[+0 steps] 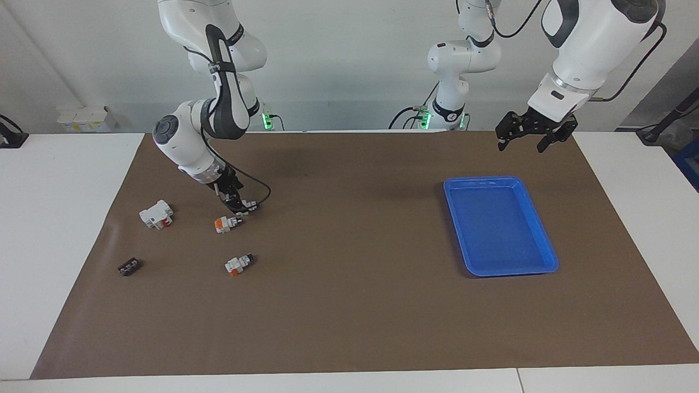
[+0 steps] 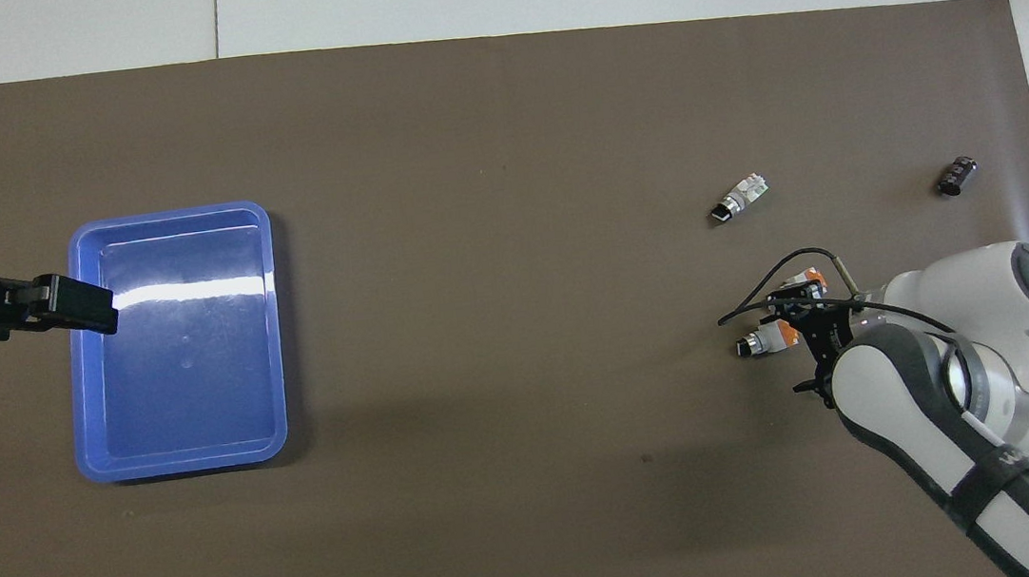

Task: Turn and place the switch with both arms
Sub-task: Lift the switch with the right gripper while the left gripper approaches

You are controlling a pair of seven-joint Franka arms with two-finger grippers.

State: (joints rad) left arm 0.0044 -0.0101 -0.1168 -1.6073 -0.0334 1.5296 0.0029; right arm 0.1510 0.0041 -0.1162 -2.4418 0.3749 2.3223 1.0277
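Observation:
Three switches lie on the brown mat toward the right arm's end. My right gripper [image 1: 238,206] [image 2: 795,321] is down at the switch nearest the robots [image 1: 251,205] [image 2: 759,343], open. That switch's orange end shows beside the gripper, and the white body and black knob stick out. I cannot tell whether the fingers touch it. A second switch [image 1: 225,223] [image 2: 808,278] lies just beside it, and a third [image 1: 238,263] [image 2: 739,199] lies farther from the robots. My left gripper [image 1: 527,137] [image 2: 76,306] waits open in the air by the blue tray's rim.
The blue tray [image 1: 546,256] [image 2: 277,352] sits toward the left arm's end with nothing in it. A larger white block with a red mark [image 1: 156,214] and a small black piece [image 1: 129,266] [image 2: 956,176] lie toward the right arm's end of the mat.

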